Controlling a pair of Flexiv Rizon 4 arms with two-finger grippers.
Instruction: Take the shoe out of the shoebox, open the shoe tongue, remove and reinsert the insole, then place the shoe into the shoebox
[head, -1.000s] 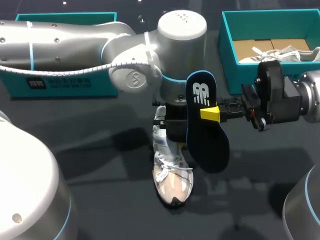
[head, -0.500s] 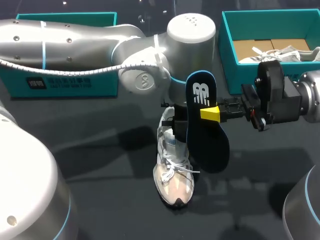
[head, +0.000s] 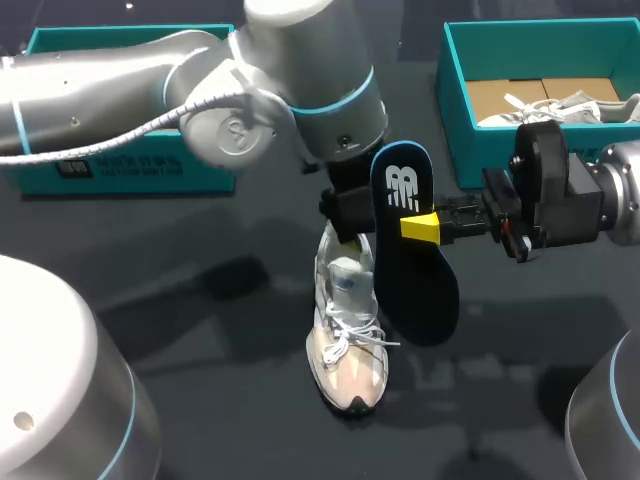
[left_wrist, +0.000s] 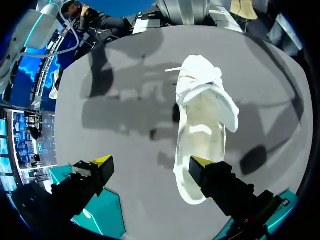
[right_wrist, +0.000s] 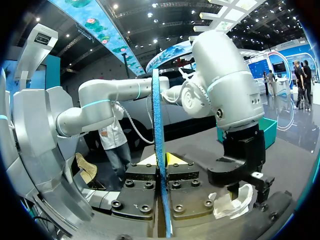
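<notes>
The right gripper (right_wrist: 161, 159) is clamped on the dark blue insole (right_wrist: 157, 110), which stands on edge between its fingers. The left gripper (left_wrist: 151, 161) is spread wide and holds nothing. The white shoe (left_wrist: 202, 125) lies on the table (left_wrist: 125, 75) under one of its fingers, tongue lifted.

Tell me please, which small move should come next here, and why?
Probably raise the open left gripper away from the shoe and toward the insole. The right jaws are shut on the insole, holding it on edge beside the shoe, which stands on the table with its mouth open; the left jaws are open by its heel.
</notes>
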